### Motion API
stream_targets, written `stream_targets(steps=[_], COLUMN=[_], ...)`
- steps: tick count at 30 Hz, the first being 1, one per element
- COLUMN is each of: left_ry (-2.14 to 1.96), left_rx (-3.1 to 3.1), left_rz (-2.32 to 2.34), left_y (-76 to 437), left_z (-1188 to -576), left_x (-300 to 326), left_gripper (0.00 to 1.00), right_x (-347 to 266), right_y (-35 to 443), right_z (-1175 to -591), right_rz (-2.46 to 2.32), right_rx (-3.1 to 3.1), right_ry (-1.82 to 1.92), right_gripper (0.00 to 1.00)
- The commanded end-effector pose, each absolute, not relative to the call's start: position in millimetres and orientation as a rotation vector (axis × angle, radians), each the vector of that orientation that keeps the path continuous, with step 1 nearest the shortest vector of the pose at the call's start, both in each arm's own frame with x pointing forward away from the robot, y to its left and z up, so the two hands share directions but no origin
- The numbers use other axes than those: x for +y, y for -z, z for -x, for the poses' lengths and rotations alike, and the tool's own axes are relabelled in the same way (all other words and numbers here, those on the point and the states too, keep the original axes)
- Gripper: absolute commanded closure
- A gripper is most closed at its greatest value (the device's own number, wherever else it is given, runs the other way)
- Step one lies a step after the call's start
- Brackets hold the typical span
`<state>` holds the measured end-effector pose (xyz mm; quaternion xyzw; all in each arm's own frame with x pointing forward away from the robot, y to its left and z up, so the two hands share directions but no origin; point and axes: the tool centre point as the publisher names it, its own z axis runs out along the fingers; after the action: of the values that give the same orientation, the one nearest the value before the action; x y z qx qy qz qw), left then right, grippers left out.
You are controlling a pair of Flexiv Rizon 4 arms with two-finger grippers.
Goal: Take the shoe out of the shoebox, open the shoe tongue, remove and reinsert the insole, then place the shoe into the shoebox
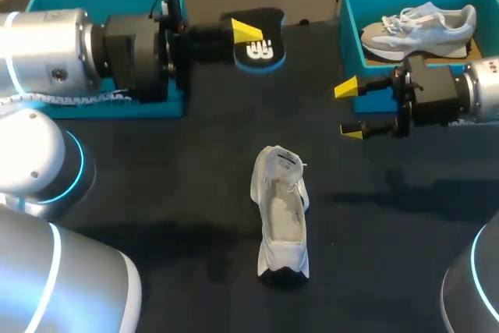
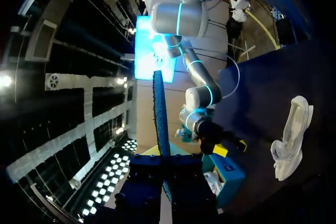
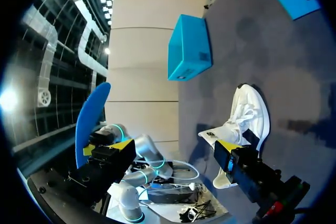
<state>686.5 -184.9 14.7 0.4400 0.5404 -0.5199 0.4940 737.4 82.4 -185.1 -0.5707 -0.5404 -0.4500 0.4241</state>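
Head view, L hand [image 1: 248, 35] grips insole [image 1: 267, 18]

Dim light from above; soft shadows on the table [image 1: 195, 163] beside the shoe [image 1: 282, 216].

The head camera looks down from behind onto the whole desk [image 1: 195, 169]. The left wrist camera faces across it, past its edge-on insole [image 2: 160, 114], toward the right arm [image 2: 197, 97]; the right wrist camera faces back at the left arm [image 3: 147, 149]. All three share the white shoe [image 1: 282, 212] mid-desk.
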Motion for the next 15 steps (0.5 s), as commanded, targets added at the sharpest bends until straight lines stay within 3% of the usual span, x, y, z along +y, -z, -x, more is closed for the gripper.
stream_targets(steps=[1,15], left_ry=[1.243,1.116], left_rx=[1.213,1.129], left_rz=[-1.050,-1.140], left_y=[-6.6,6.2], left_z=[-681.9,-679.7], left_x=[-179.8,-182.6], left_gripper=[1.00,1.00], right_x=[83.8,83.8], right_y=[185.8,185.8], right_z=[-737.7,-737.7], right_rz=[1.428,1.428], right_rx=[-1.352,-1.352], right_ry=[1.127,1.127], right_gripper=[0.00,0.00])
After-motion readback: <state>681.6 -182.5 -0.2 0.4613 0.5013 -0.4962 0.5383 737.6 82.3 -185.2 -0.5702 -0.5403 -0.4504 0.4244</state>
